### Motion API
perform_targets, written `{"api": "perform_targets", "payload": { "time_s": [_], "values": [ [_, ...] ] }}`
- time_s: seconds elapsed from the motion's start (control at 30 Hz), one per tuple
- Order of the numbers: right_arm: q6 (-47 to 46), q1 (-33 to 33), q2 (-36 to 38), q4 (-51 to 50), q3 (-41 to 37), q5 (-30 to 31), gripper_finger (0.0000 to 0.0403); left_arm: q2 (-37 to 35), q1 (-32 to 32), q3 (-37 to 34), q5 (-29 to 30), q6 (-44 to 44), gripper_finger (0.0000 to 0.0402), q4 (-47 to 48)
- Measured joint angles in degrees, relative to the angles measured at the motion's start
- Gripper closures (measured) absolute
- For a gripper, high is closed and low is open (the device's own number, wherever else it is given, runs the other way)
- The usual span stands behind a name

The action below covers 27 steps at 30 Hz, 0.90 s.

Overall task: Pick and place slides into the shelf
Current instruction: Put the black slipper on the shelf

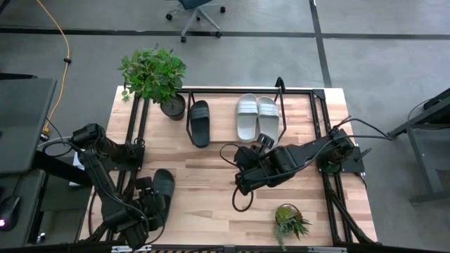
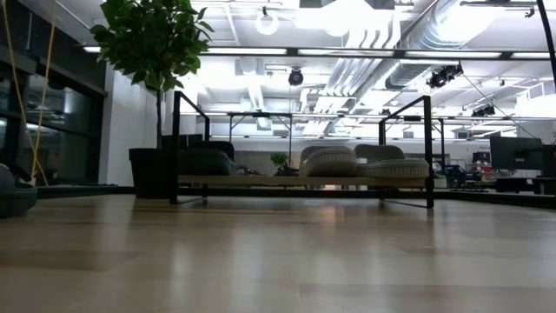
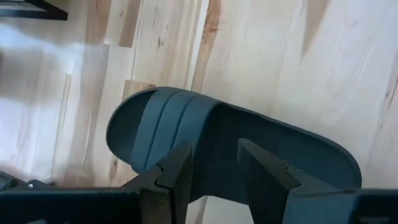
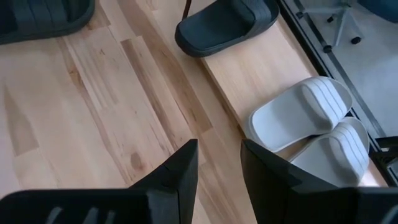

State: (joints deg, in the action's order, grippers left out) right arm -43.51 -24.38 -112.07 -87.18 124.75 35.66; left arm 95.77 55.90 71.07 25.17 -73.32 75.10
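One black slide [image 1: 162,184] lies on the table's near-left part, outside the shelf [image 1: 299,90]. Left gripper [image 3: 214,171] hangs just over it, fingers apart, possibly touching. On the shelf board: another black slide [image 1: 200,122], two grey slides [image 1: 256,117]. Right gripper [image 4: 217,168] hovers mid-table, fingers apart, empty.

no readable text, labels, brands or numbers anywhere
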Motion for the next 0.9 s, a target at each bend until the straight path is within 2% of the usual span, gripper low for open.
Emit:
{"api": "perform_targets", "payload": {
  "time_s": [0.67, 0.9],
  "values": [
    [0.0, 0.0, 0.0, 0.6, 0.0, 0.1, 0.0289, 0.0, 0.0, -6.1, -1.1, 7.5, 0.0273, -6.6],
    [0.0, 0.0, 0.0, 0.9, 0.0, 0.1, 0.0289, 0.0, 0.0, -6.1, 1.4, 9.0, 0.0272, -6.2]
  ]
}}
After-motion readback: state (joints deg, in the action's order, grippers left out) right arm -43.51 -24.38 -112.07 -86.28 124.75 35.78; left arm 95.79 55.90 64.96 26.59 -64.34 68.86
